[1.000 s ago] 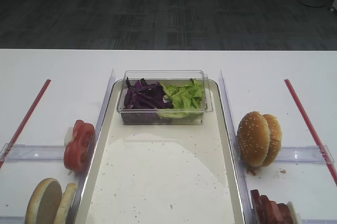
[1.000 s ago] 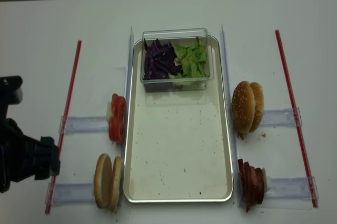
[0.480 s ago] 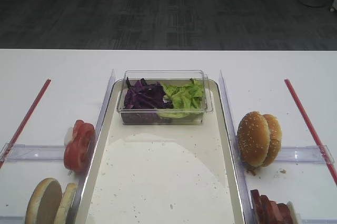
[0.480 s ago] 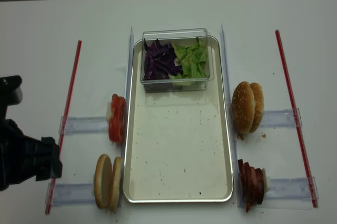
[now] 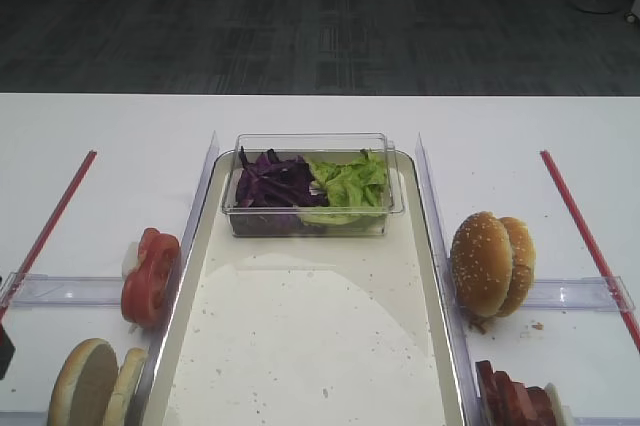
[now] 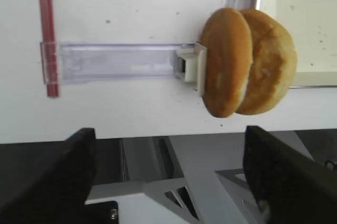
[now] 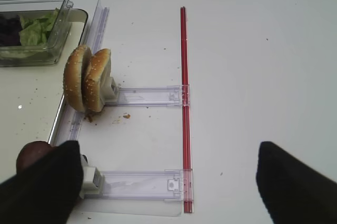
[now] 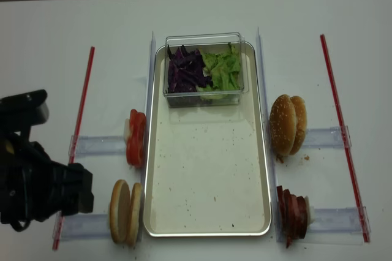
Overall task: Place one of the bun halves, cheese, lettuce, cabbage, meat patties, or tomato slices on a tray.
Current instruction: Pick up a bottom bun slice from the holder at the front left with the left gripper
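Note:
Two bun halves stand on edge in a clear holder left of the tray; they also show in the left wrist view. My left gripper is open and empty, hanging at the table's front edge, short of and left of the bun halves; from above it is a black mass. Tomato slices stand behind the buns. Cabbage and lettuce fill a clear box on the tray's far end. Meat patties stand right of the tray. My right gripper is open and empty beside them. No cheese shows.
Sesame-seeded bun pieces stand on edge right of the tray. Red strips run along both sides, with clear plastic rails crossing to the holders. Clear upright dividers flank the tray. The table's front edge lies under my left gripper.
My left arm has moved right and a little forward, closer to the bun halves; a black corner of it now shows at the lower left of the other high view.

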